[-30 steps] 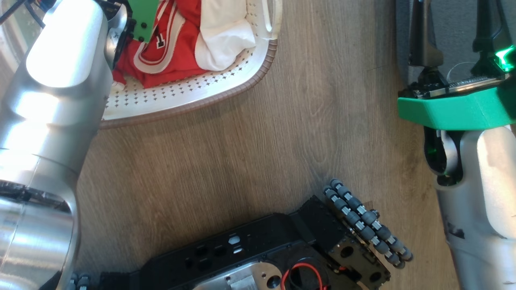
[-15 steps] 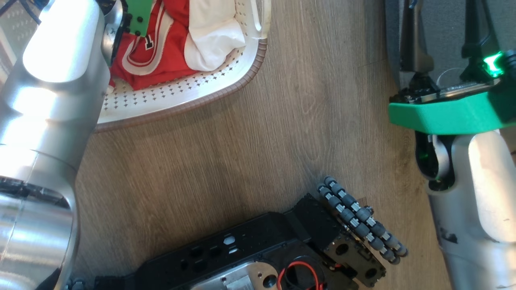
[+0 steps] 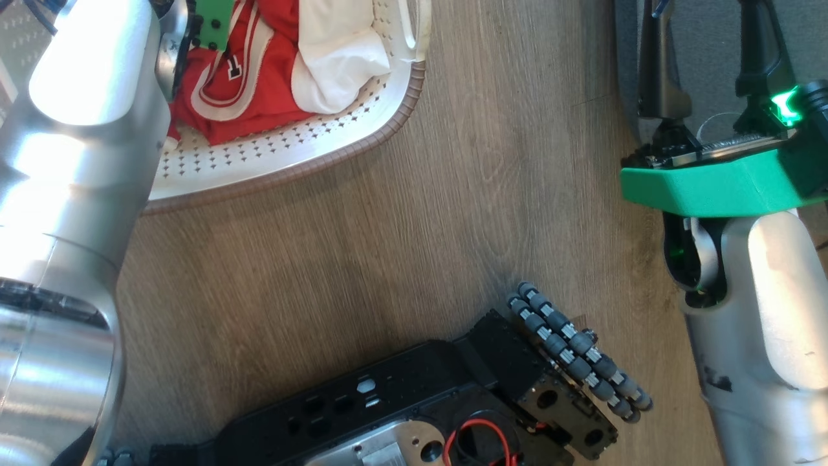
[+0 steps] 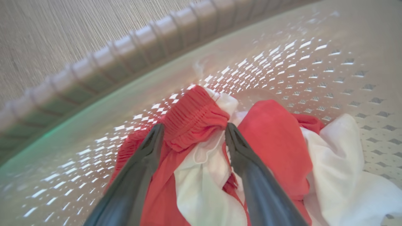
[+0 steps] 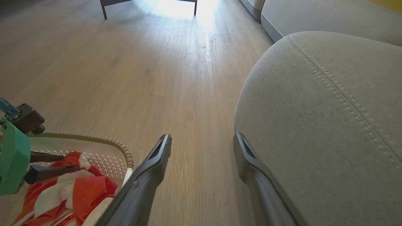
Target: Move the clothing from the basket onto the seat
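Where the clothing (image 4: pixel 273 138) lies in the basket (image 4: pixel 282 59), the left hand (image 4: pixel 194 128) is spread astride a red fold (image 4: pixel 191 116). The right hand (image 5: pixel 202 139) hangs spread by the seat (image 5: pixel 314 110)'s left edge.

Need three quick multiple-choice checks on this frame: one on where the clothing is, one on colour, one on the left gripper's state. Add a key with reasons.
1. Where is the clothing?
A. on the seat
B. in the basket
C. on the floor

2. What colour is the bunched fold between the fingers of the left gripper?
A. blue
B. green
C. red

3. The left gripper is:
A. open, astride the fold
B. shut on the fold
C. open, well outside the basket

Key:
1. B, because red and white cloth lies inside the perforated walls.
2. C, because the gathered fabric is plainly red.
3. A, because the two fingers stand apart on either side of it.
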You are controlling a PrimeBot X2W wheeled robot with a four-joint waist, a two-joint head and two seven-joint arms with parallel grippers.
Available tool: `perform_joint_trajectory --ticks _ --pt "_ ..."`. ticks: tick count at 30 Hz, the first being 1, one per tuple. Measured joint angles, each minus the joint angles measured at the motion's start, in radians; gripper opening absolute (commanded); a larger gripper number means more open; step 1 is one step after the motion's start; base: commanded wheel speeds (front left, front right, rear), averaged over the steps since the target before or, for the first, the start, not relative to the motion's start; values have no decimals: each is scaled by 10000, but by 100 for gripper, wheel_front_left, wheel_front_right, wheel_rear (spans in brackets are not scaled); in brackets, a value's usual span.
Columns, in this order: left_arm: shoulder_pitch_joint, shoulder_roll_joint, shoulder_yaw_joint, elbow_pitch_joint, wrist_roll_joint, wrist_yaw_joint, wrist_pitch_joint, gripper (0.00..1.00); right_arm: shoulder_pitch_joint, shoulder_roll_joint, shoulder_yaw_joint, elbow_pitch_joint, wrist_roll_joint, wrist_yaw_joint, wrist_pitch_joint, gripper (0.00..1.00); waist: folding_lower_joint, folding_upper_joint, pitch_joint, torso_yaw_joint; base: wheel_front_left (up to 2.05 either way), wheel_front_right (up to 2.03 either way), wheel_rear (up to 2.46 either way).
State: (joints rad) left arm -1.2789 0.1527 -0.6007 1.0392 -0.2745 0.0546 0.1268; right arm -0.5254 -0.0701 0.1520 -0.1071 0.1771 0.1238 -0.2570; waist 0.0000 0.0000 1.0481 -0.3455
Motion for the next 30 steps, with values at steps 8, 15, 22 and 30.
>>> perform_joint_trajectory --ticks 8,15,22,30 --pt "-99 -13 4 215 -173 86 -65 100 0 10 35 15 0 0 0 100 0 0 10 38 0 0 0" --pt "-205 -117 -4 393 -293 84 -153 100 1 17 48 25 2 0 0 100 0 0 113 -2 0 0 0" --pt "-207 -148 -35 566 -301 84 -226 88 10 17 46 25 2 0 0 100 0 0 95 -8 0 0 0" --pt "-355 -205 -90 779 -439 73 -334 58 13 17 42 25 75 0 0 100 0 0 98 -4 0 0 0"
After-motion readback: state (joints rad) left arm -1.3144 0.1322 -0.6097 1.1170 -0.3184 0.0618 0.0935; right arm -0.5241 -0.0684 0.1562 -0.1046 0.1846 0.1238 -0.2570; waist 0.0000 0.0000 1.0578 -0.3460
